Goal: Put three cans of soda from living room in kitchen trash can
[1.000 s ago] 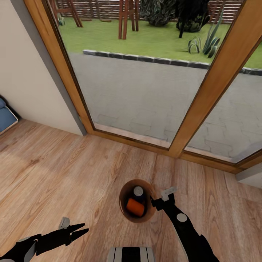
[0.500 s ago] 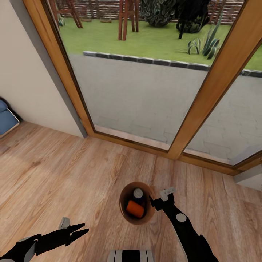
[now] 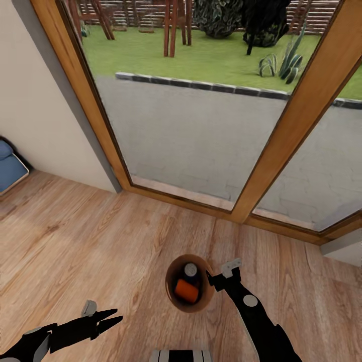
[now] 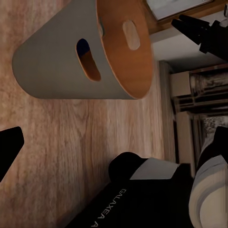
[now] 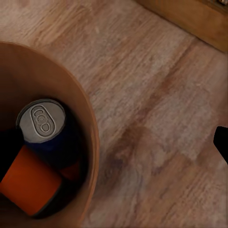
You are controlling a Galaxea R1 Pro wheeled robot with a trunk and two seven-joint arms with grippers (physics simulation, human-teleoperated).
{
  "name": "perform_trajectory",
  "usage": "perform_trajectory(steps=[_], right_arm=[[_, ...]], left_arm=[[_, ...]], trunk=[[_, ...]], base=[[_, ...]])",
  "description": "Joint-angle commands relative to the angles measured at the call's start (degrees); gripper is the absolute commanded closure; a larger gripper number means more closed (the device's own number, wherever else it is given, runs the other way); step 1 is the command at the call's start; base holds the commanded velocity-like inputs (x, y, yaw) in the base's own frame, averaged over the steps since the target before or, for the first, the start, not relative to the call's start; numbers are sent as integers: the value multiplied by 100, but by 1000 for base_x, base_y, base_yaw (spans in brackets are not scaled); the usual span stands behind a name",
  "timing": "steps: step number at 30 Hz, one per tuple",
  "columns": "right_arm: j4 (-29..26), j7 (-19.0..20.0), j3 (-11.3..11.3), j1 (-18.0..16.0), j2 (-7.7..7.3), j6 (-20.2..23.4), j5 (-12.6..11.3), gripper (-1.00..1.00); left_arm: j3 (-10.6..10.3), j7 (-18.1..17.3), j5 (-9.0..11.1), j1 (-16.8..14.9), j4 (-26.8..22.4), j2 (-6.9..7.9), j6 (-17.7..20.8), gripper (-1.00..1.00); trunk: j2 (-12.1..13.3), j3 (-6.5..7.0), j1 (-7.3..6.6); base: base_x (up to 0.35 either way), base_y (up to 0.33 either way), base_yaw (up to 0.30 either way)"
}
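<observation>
The tash can (image 3: 171, 274), brown inside, sits low in the head view on the plank floor. A bright orange can (image 3: 186, 291) lies in it, and a dark blue can (image 3: 190, 271) stands beside that one, silver top up. Under the blue can (image 5: 42, 124) a second patch of orange (image 5: 71, 172) peeks out. My right gripper (image 3: 210, 276) is at the bin's right rim (image 5: 92, 142), open, with one fingertip (image 5: 222, 142) over the floor outside the wall. My left gripper (image 3: 118, 315) hangs open and holds nothing, left of the grey-sided bin (image 4: 57, 57).
Wood-framed glass doors (image 3: 296, 115) stand straight ahead, with a paved yard and lawn behind them. A pale wall (image 3: 45, 125) and a blue sofa corner (image 3: 10, 168) are at the left. My own base (image 3: 181, 355) shows at the bottom edge.
The camera has moved: floor, door frame, my base and the bin have all slid slightly down the picture. Both arms kept their places in the view.
</observation>
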Motion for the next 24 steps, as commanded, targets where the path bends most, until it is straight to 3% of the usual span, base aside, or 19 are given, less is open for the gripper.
perform_trajectory(steps=[1,24], right_arm=[[0,0,0,-2,0,0,0,-100],[0,0,1,-3,0,0,0,-100]], left_arm=[[-1,0,0,0,0,0,2,-100],[-9,0,0,0,0,-6,4,-100]], trunk=[[42,19,-23],[964,431,-528]], base=[[0,0,0],[0,0,0]])
